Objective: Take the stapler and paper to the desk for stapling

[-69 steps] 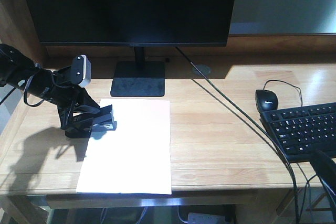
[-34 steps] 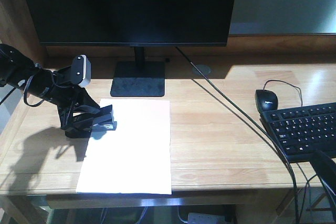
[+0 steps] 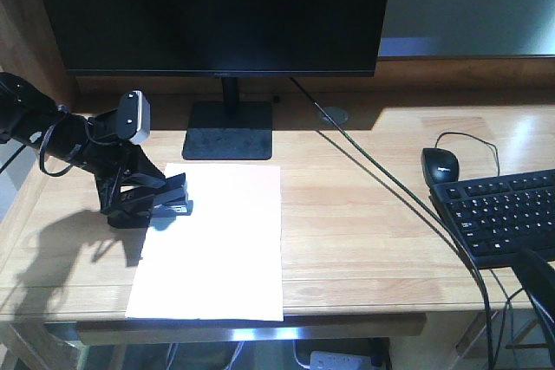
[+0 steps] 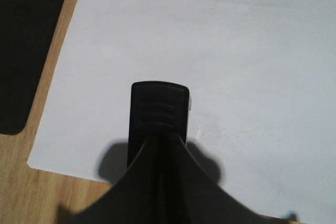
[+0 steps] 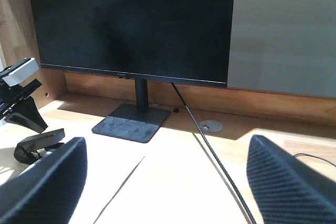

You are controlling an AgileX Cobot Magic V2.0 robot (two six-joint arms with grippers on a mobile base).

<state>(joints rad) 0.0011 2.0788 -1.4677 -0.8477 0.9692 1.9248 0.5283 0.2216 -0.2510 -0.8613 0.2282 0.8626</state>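
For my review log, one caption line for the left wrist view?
Left tool shut on the black stapler, held over the white paper's corner on the desk.

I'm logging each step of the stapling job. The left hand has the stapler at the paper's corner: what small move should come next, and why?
Probably press the stapler down. The left hand holds it with its nose already over the top-left corner of the paper, which lies flat on the desk. Whether the sheet sits inside the stapler's mouth is not visible, so a slight nudge inward may be needed first.
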